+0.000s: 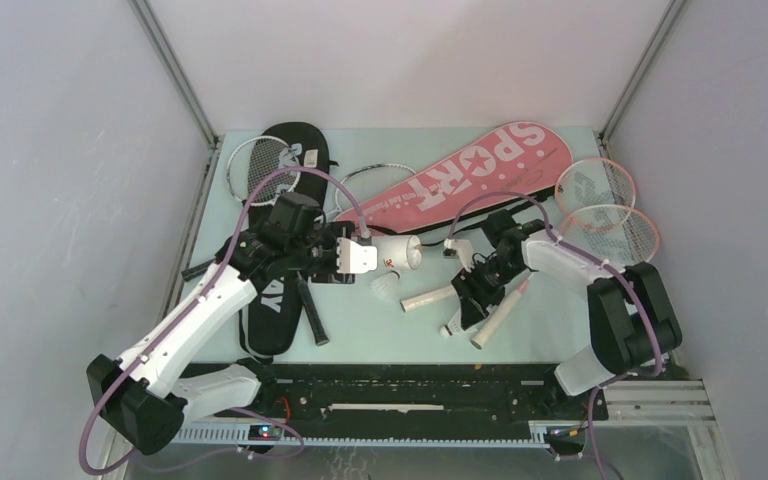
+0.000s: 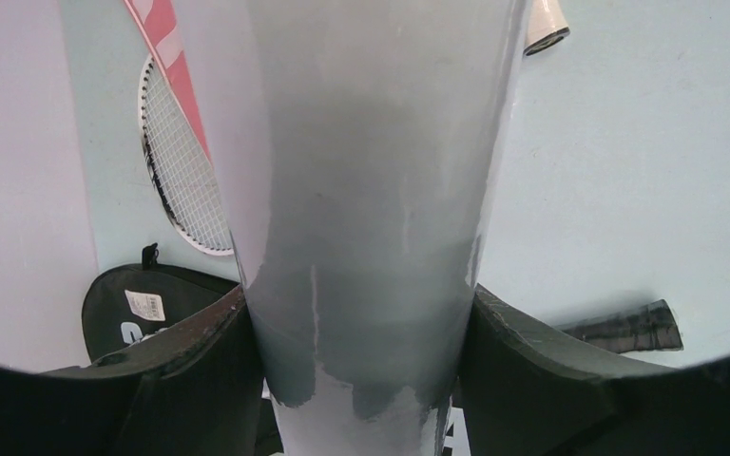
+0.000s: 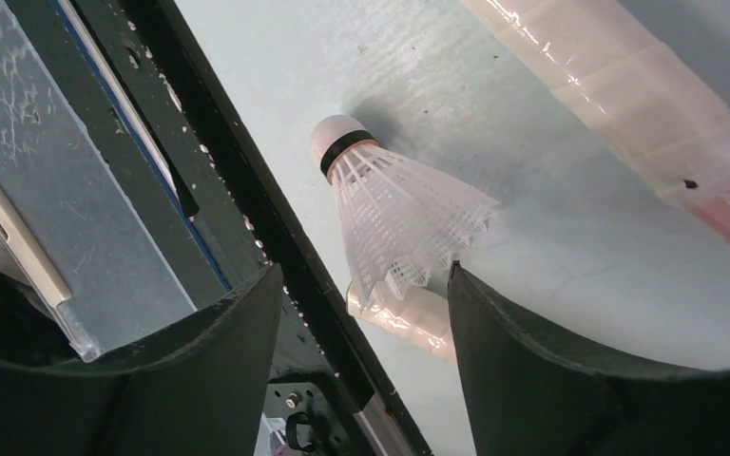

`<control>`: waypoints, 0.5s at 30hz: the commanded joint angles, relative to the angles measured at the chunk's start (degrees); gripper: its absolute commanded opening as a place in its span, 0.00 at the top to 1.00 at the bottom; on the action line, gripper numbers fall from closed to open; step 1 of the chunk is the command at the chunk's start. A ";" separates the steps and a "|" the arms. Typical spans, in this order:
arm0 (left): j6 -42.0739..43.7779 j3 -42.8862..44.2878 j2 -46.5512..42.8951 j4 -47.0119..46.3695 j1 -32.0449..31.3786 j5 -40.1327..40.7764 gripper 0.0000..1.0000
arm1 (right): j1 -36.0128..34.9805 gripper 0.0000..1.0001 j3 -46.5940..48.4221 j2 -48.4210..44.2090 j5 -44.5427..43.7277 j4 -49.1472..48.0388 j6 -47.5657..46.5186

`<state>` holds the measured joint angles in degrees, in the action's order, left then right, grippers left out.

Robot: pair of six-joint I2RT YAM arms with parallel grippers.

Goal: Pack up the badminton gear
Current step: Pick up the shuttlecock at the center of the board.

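My left gripper (image 1: 360,257) is shut on the long white tube (image 2: 371,190), held level over the middle of the table with its open mouth (image 1: 405,254) facing right. One white shuttlecock (image 1: 388,288) lies just below that mouth. My right gripper (image 1: 472,292) hangs open over the racket handles (image 1: 430,297). In the right wrist view another shuttlecock (image 3: 394,204) lies on its side just past the fingertips (image 3: 271,285), its skirt edge between them, ungripped. The pink SPORT cover (image 1: 480,165) lies at the back. The black cover (image 1: 295,150) lies at the back left.
White-framed rackets (image 1: 260,165) rest on and beside the black cover. Two pink rackets (image 1: 605,205) lie at the right, and their pale handles (image 3: 627,85) reach toward the front. A black-gripped handle (image 1: 310,310) lies by my left arm. The black rail (image 3: 247,190) edges the table front.
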<state>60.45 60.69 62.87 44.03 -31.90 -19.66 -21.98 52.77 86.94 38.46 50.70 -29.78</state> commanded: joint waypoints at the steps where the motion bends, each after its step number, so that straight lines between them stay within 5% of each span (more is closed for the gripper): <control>1: 0.57 -0.86 -1.91 -1.25 0.57 -0.54 0.39 | -1.08 0.30 -0.13 2.31 -1.07 -1.97 1.05; 6: 0.55 -1.45 -2.22 -1.56 0.79 -0.68 0.39 | -2.90 0.48 0.55 3.18 0.59 -1.41 0.62; 11: 0.46 -1.36 -2.38 -1.61 0.87 -0.75 0.39 | -3.95 0.85 1.35 3.45 0.57 -0.94 0.68; 15: 0.46 -1.36 -2.30 -1.57 0.96 -0.60 0.39 | -3.86 1.00 2.99 1.92 2.27 1.04 -0.01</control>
<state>60.42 60.69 62.11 44.07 -31.35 -19.68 -25.61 52.95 90.15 38.48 50.19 -29.17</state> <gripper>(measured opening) 0.678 0.047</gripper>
